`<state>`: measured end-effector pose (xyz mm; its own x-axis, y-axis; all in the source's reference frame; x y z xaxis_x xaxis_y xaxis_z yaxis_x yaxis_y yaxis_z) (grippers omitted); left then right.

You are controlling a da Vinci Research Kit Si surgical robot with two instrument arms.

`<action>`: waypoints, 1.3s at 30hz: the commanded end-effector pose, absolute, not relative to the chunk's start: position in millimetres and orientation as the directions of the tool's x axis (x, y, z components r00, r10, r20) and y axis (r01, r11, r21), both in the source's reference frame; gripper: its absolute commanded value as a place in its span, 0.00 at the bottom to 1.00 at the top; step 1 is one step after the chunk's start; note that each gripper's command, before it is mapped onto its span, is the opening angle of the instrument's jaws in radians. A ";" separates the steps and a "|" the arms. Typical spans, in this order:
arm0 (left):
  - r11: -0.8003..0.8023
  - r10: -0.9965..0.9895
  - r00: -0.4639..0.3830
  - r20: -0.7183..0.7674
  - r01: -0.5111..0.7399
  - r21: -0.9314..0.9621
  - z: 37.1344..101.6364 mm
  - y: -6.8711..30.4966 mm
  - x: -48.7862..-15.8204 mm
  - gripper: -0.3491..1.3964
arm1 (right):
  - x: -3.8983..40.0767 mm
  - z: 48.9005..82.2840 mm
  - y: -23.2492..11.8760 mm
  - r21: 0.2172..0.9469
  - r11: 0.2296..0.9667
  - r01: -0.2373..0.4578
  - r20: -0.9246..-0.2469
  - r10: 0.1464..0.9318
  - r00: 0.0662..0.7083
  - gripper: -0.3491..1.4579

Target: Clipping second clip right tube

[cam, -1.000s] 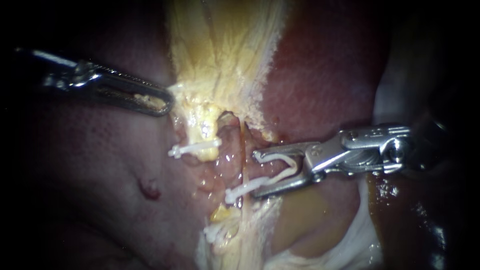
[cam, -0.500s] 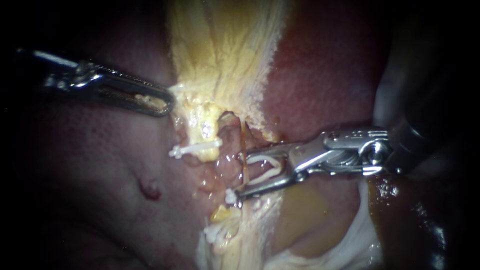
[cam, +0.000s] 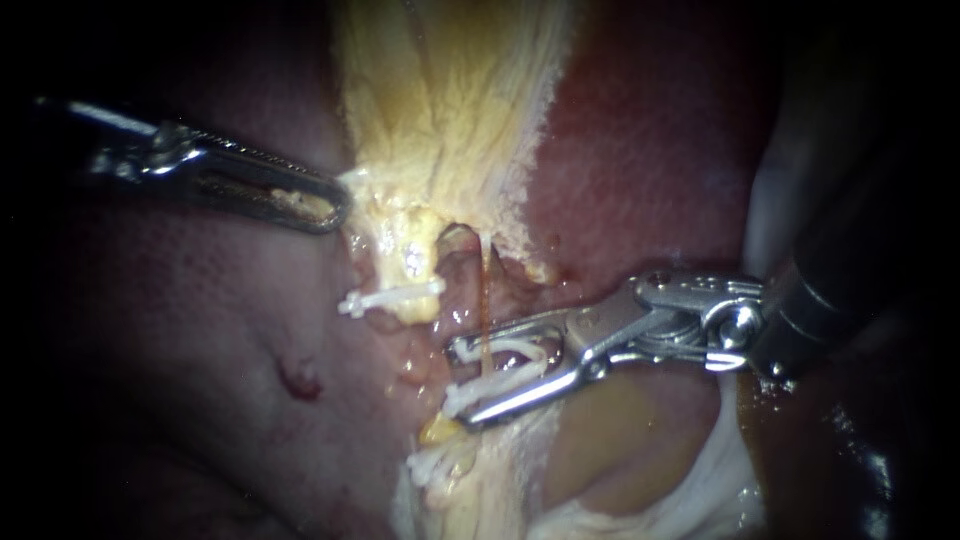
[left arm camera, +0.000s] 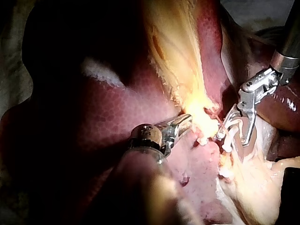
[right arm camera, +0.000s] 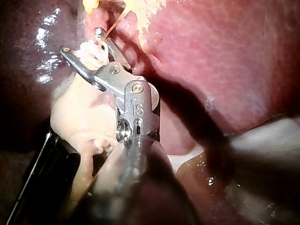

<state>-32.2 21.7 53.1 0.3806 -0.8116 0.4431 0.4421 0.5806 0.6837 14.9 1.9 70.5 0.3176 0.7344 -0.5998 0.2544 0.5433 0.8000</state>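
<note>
**Right jaws astride the right tube, clip loaded**

My right instrument (cam: pixel 460 383) has its jaws parted in a narrow V. A white clip (cam: pixel 505 348) sits between them, touching both, and that clip is all they grip. The right tube (cam: pixel 462 300), a thin amber strand, runs down into the V. It crosses the clip. A white bar lies along the lower jaw; I cannot tell whether it is this clip's other leg or a separate clip. The shaft comes in from the right, angled at the wrist joint so the jaws lie nearly level.

My left instrument (cam: pixel 330 205) reaches in from the left, slanting slightly down. Its slotted jaws are closed on the edge of the pale yellow tissue (cam: pixel 450 100), which is fibrous and fans upward. An upper clip (cam: pixel 390 298) crosses the tissue just left of the tube, and a lower clip (cam: pixel 430 465) lies below the right jaws. The liver (cam: pixel 650 130), dark red and finely stippled, surrounds it all. A smooth tan mass (cam: pixel 620 430) sits under the right instrument's wrist.
</note>
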 end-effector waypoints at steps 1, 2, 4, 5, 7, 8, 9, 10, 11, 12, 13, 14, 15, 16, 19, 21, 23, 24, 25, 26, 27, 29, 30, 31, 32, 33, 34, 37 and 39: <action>0.581 -0.812 0.381 0.443 0.442 0.684 53.1 21.7 -32.2 0.00 | 14.9 70.2 1.9 0.797 0.543 0.264 -0.603 0.733 0.315 0.46; 0.581 -0.812 0.381 0.443 0.442 0.684 53.2 21.7 -32.2 0.00 | 14.9 69.9 1.7 0.796 0.541 0.271 -0.605 0.732 0.315 0.46; 0.581 -0.811 0.381 0.443 0.442 0.683 53.2 21.7 -32.2 0.00 | 15.1 69.4 1.4 0.796 0.532 0.287 -0.603 0.735 0.310 0.46; 0.581 -0.811 0.381 0.443 0.442 0.683 53.2 21.7 -32.2 0.00 | 15.1 69.2 1.3 0.795 0.531 0.293 -0.604 0.735 0.309 0.46; 0.581 -0.811 0.381 0.444 0.442 0.683 53.3 21.7 -32.2 0.00 | 15.3 68.8 1.0 0.796 0.522 0.306 -0.602 0.739 0.304 0.46; 0.581 -0.811 0.381 0.444 0.442 0.683 53.3 21.7 -32.2 0.00 | 15.4 68.5 0.9 0.794 0.520 0.315 -0.603 0.739 0.301 0.46; 0.581 -0.811 0.381 0.444 0.442 0.683 53.3 21.7 -32.2 0.00 | 15.5 68.3 0.8 0.793 0.519 0.319 -0.604 0.738 0.302 0.45; 0.581 -0.811 0.381 0.444 0.442 0.683 53.3 21.7 -32.2 0.00 | 15.6 68.2 0.7 0.792 0.517 0.323 -0.604 0.738 0.301 0.45; 0.581 -0.811 0.381 0.444 0.442 0.683 53.3 21.7 -32.2 0.00 | 15.6 68.1 0.6 0.795 0.512 0.325 -0.600 0.740 0.304 0.45; 0.581 -0.811 0.381 0.444 0.442 0.683 53.3 21.7 -32.2 0.00 | 15.6 68.0 0.5 0.794 0.511 0.329 -0.601 0.739 0.305 0.45; 0.581 -0.811 0.381 0.444 0.442 0.683 53.3 21.7 -32.2 0.00 | 15.6 67.9 0.5 0.794 0.510 0.331 -0.602 0.738 0.306 0.45; 0.581 -0.811 0.381 0.444 0.443 0.683 53.3 21.7 -32.2 0.00 | 15.6 67.9 0.5 0.794 0.510 0.333 -0.602 0.737 0.306 0.45; 0.581 -0.811 0.381 0.444 0.443 0.683 53.3 21.7 -32.3 0.00 | 15.6 67.9 0.5 0.794 0.509 0.333 -0.602 0.737 0.306 0.45; 0.581 -0.811 0.381 0.444 0.443 0.683 53.4 21.7 -32.3 0.00 | 15.6 67.9 0.5 0.794 0.509 0.333 -0.602 0.737 0.306 0.45; 0.581 -0.811 0.381 0.444 0.443 0.683 53.4 21.6 -32.3 0.00 | 15.3 68.0 0.5 0.797 0.504 0.333 -0.597 0.740 0.309 0.43; 0.581 -0.811 0.381 0.444 0.443 0.683 53.4 21.6 -32.3 0.00 | 15.0 68.0 0.5 0.797 0.504 0.334 -0.598 0.740 0.309 0.41; 0.581 -0.811 0.381 0.444 0.443 0.683 53.4 21.6 -32.3 0.00 | 14.8 68.0 0.6 0.797 0.505 0.332 -0.597 0.740 0.308 0.39; 0.581 -0.811 0.381 0.444 0.443 0.683 53.4 21.6 -32.3 0.00 | 14.7 67.9 0.6 0.797 0.506 0.330 -0.597 0.741 0.307 0.38; 0.581 -0.811 0.381 0.444 0.443 0.683 53.4 21.6 -32.3 0.00 | 14.6 67.9 0.6 0.797 0.507 0.328 -0.597 0.742 0.306 0.37; 0.581 -0.811 0.381 0.444 0.443 0.683 53.4 21.6 -32.3 0.00 | 14.6 67.9 0.7 0.798 0.507 0.328 -0.597 0.742 0.306 0.35; 0.581 -0.811 0.381 0.444 0.443 0.683 53.4 21.6 -32.3 0.00 | 14.5 67.9 0.7 0.798 0.506 0.328 -0.597 0.742 0.306 0.33; 0.581 -0.811 0.381 0.444 0.443 0.683 53.4 21.6 -32.3 0.00 | 14.4 67.9 0.7 0.798 0.506 0.328 -0.597 0.742 0.306 0.30; 0.581 -0.811 0.381 0.444 0.443 0.683 53.4 21.6 -32.3 0.00 | 14.4 67.9 0.7 0.797 0.506 0.328 -0.597 0.742 0.306 0.28; 0.581 -0.811 0.381 0.444 0.443 0.683 53.4 21.6 -32.3 0.00 | 14.3 67.9 0.7 0.797 0.506 0.329 -0.597 0.741 0.307 0.25; 0.581 -0.811 0.381 0.444 0.443 0.683 53.4 21.6 -32.3 0.00 | 14.3 67.9 0.7 0.797 0.506 0.329 -0.597 0.741 0.307 0.23; 0.581 -0.811 0.381 0.444 0.443 0.683 53.4 21.6 -32.3 0.00 | 14.2 67.9 0.7 0.797 0.506 0.329 -0.597 0.741 0.307 0.20; 0.581 -0.811 0.381 0.444 0.443 0.683 53.4 21.6 -32.3 0.00 | 14.1 67.9 0.7 0.797 0.506 0.330 -0.597 0.741 0.307 0.17; 0.581 -0.811 0.381 0.444 0.443 0.683 53.4 21.6 -32.3 0.00 | 14.0 68.0 0.7 0.801 0.501 0.329 -0.592 0.745 0.306 0.04; 0.581 -0.811 0.381 0.444 0.443 0.683 53.4 21.6 -32.3 0.00 | 14.0 68.0 0.8 0.801 0.502 0.327 -0.592 0.746 0.305 0.00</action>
